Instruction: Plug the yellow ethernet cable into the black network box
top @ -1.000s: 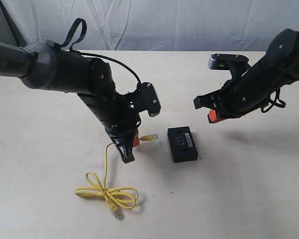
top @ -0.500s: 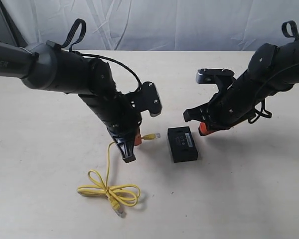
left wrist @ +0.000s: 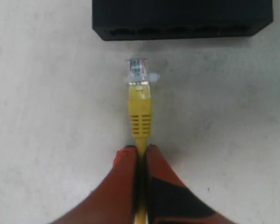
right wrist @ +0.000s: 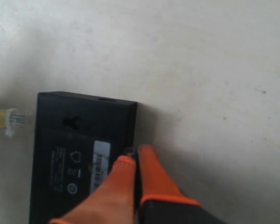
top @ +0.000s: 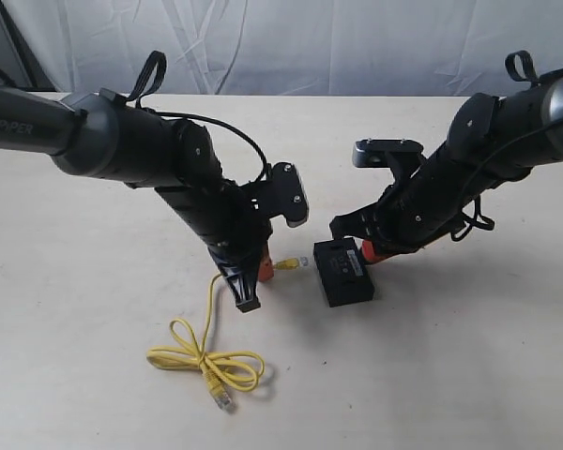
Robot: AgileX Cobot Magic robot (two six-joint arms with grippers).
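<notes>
Cable [left wrist: 140, 109] between pinched left jaws.

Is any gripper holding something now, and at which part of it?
The left gripper holds the yellow ethernet cable on the cord just behind its plug. The right gripper is shut at the edge of the black network box, gripping nothing.
</notes>
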